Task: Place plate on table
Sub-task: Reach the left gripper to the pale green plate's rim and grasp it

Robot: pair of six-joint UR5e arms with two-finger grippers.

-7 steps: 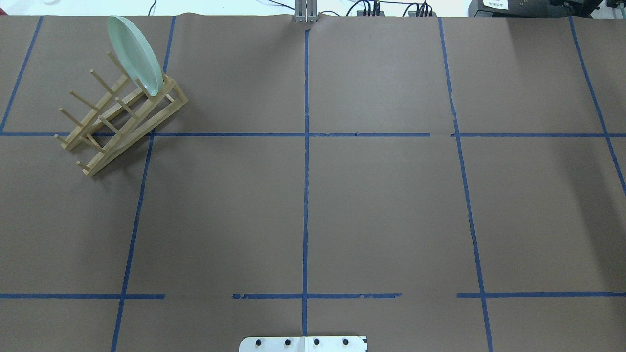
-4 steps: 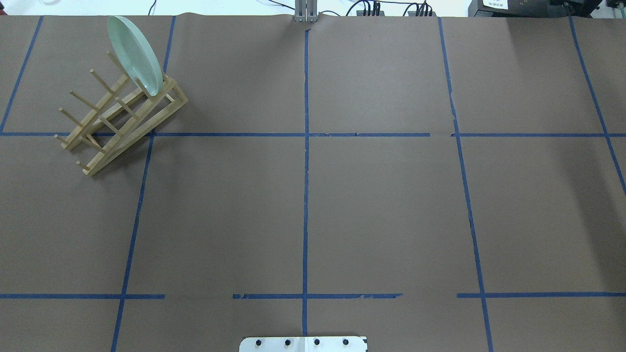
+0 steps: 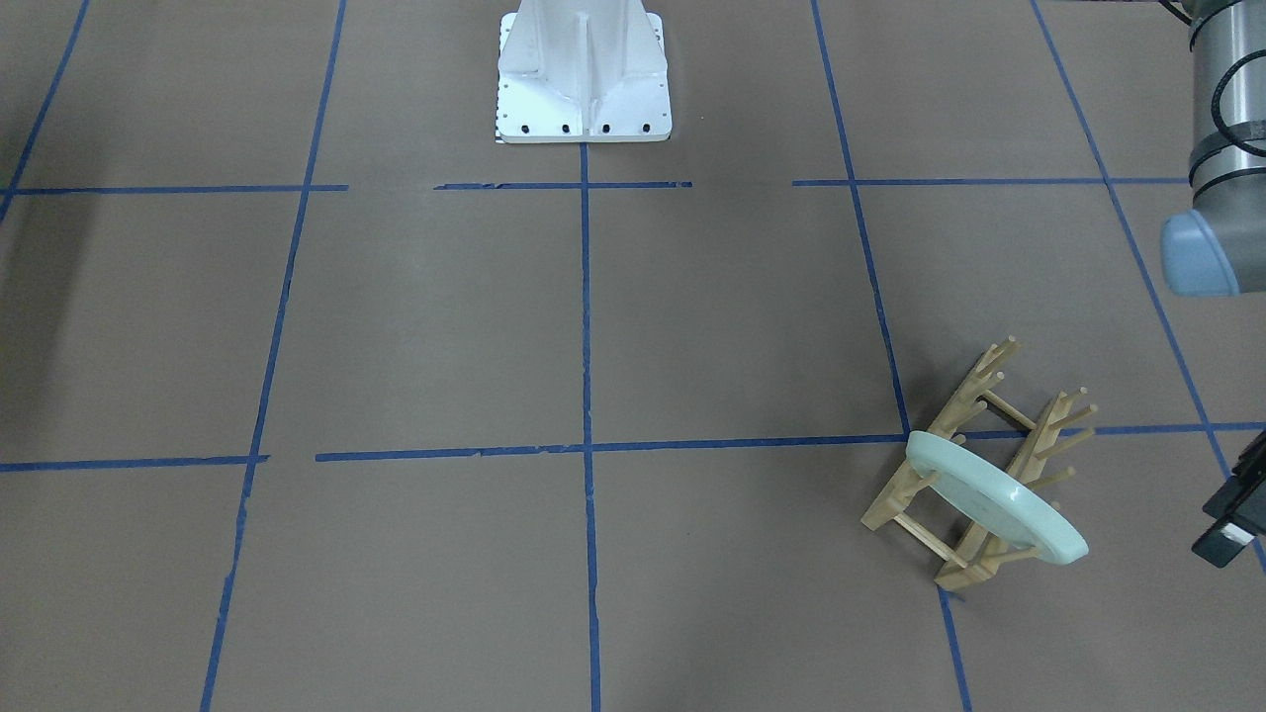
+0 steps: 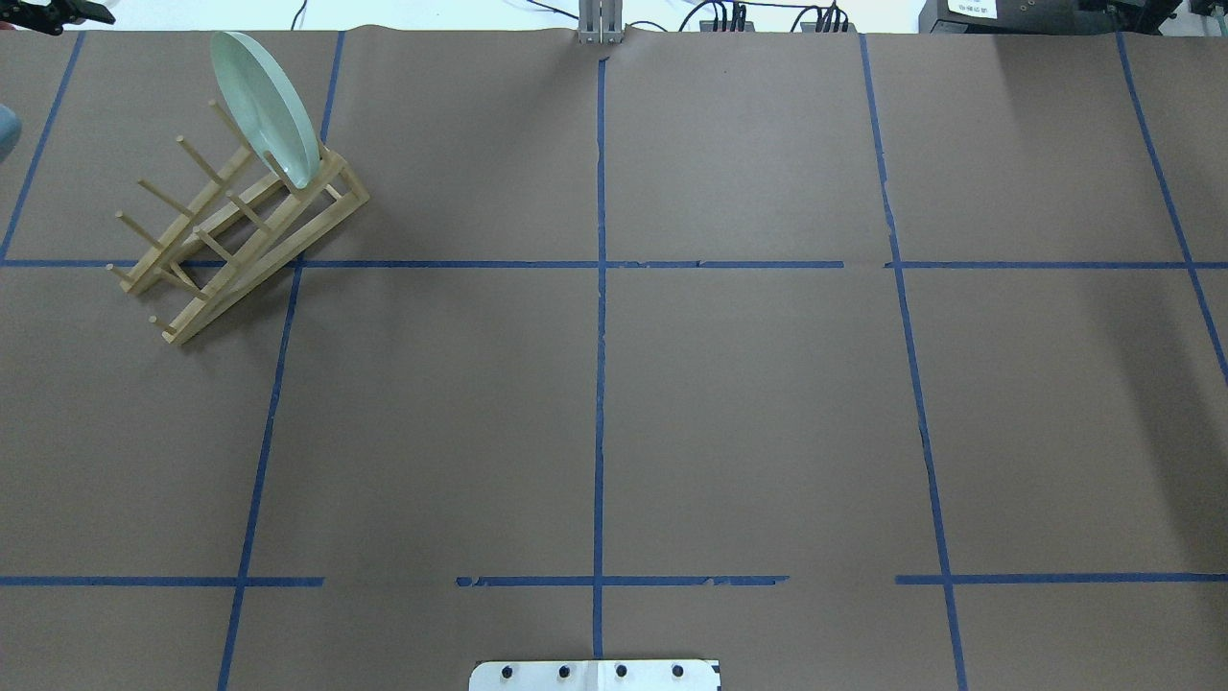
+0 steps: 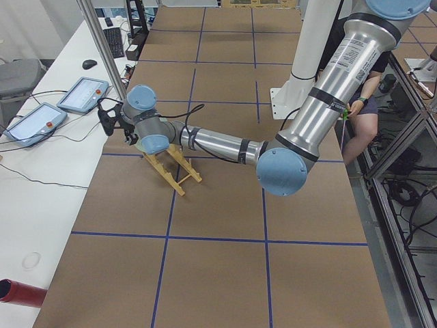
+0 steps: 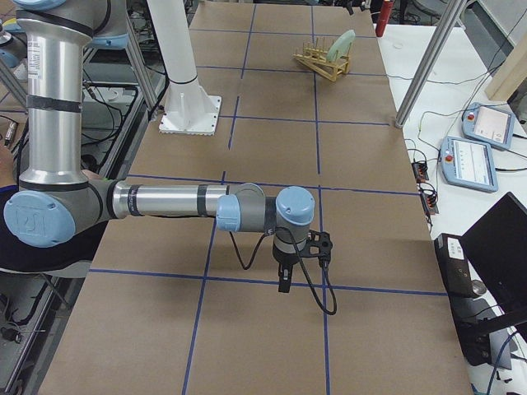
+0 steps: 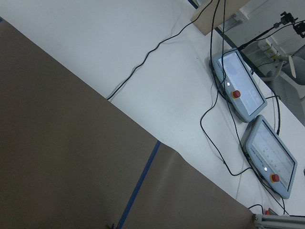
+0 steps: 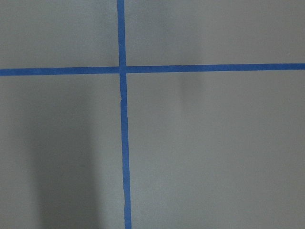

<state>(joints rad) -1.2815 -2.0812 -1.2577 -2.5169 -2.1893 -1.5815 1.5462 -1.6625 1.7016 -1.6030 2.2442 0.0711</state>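
Observation:
The pale mint-green plate (image 4: 264,106) stands on edge in the far end slot of the light wooden peg rack (image 4: 240,230), at the far left of the brown table (image 4: 767,403). The plate (image 3: 994,499) and rack (image 3: 974,465) also show in the front-facing view. My left gripper (image 5: 109,121) hovers beside the rack's far end, apart from the plate; only a dark sliver of it (image 4: 67,11) shows overhead, but it is open. My right gripper (image 6: 284,280) points down over the table's right part, far from the plate (image 6: 342,45); it is open.
The white robot base (image 3: 584,79) stands at the near middle edge. The left arm's wrist (image 3: 1212,148) hangs over the table beside the rack. Two teach pendants (image 7: 238,86) and cables lie on the white bench past the table's far edge.
A dark part of my left gripper and a bit of blue arm joint have come into the overhead view's top-left corner and left edge. Plate and rack have not moved.

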